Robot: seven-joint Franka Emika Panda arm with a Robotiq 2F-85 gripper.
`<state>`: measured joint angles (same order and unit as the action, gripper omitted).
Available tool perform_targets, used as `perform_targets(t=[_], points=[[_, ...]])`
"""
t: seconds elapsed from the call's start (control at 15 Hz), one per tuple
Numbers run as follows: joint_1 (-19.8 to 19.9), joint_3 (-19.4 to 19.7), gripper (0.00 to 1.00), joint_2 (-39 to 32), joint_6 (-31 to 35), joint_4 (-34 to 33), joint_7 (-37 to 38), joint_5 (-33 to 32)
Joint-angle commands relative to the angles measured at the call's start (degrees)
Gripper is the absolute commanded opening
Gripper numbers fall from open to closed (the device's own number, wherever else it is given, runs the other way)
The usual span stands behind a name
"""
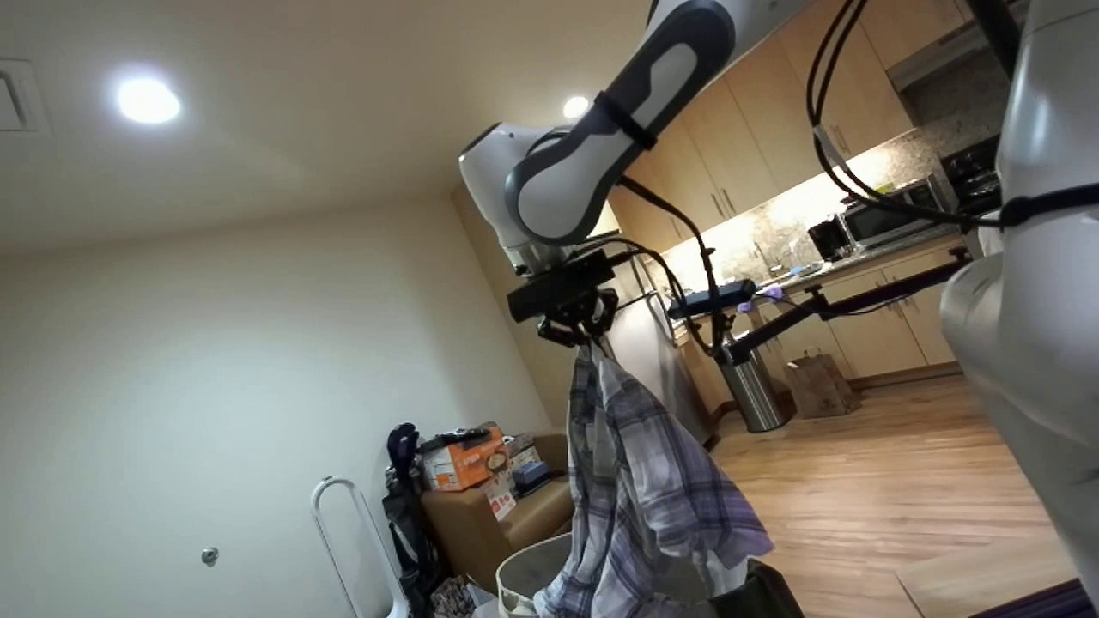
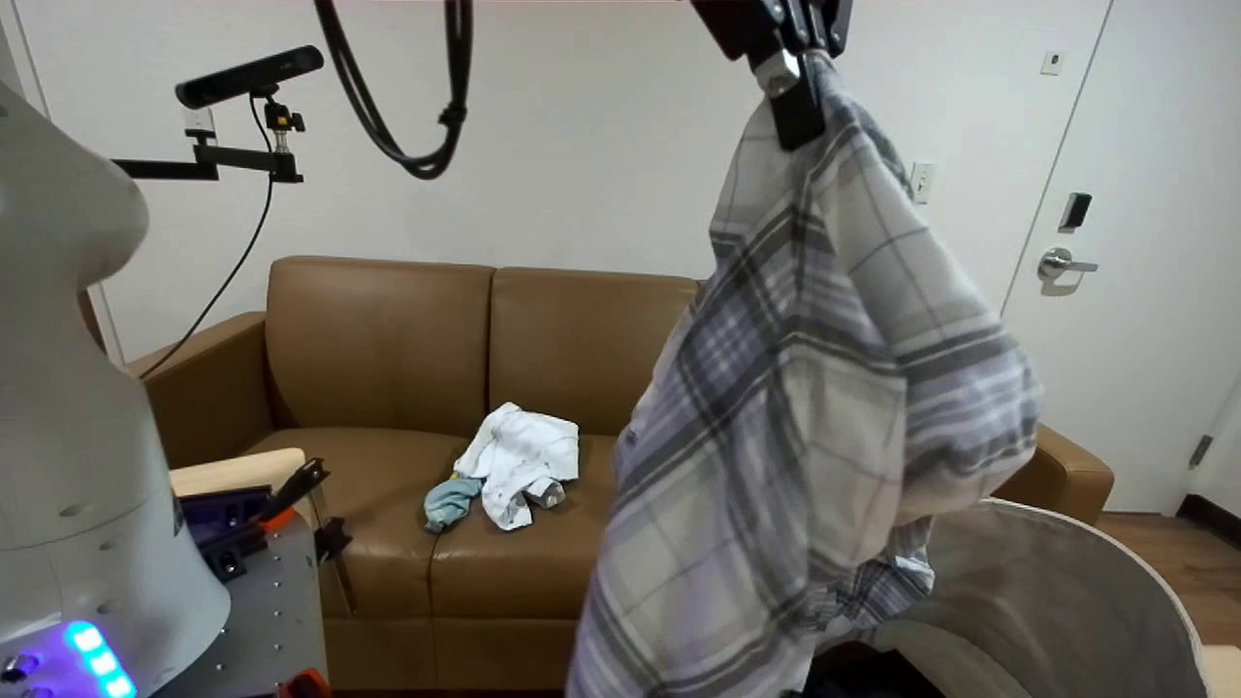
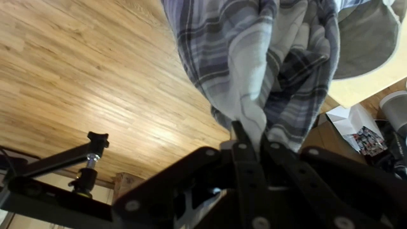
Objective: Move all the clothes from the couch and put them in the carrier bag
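My gripper [image 1: 591,337] is shut on the top of a grey, white and purple plaid shirt [image 1: 661,463], which hangs down. The gripper [image 2: 812,92] and shirt [image 2: 766,417] also show in another exterior view. In the wrist view the fingers [image 3: 250,136] pinch a bunched fold of the shirt [image 3: 216,63]. A round grey open bag [image 2: 1057,582] stands beside and partly behind the hanging shirt; dark cloth [image 2: 863,674] shows near its near side. Its inside also shows in the wrist view [image 3: 365,44]. On the brown couch [image 2: 378,349] lie a white cloth [image 2: 528,451] and a small teal cloth [image 2: 451,502].
A camera on a black arm [image 1: 713,299] stands out from the robot's base side, also in the wrist view [image 3: 90,162]. An orange box [image 1: 468,459] and other items lie on the couch end. A metal bin [image 1: 755,395] and paper bag [image 1: 820,386] stand by the kitchen.
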<state>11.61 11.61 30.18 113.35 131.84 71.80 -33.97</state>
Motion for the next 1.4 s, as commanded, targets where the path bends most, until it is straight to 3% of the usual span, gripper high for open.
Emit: perform_targets(t=[0.0,0.33,0.67,0.73,0.87,0.93,1.0,1.33], points=[[3.6,-2.12,0.05,0.77,0.74,1.28,-1.05,1.65],[2.86,-1.27,0.03,2.25,2.55,2.13,-4.47,2.46],[4.34,10.37,0.04,-1.46,9.92,3.88,-19.93,19.2],[0.37,16.14,0.03,-1.64,10.46,3.95,-24.15,20.26],[-1.68,21.28,0.03,-3.08,9.38,3.27,-33.32,24.53],[6.61,12.75,0.03,-3.28,9.66,4.24,-29.69,24.28],[7.09,13.69,0.05,-3.85,9.62,4.29,-31.62,25.33],[9.49,10.0,0.03,-3.83,9.38,4.24,-30.82,25.08]])
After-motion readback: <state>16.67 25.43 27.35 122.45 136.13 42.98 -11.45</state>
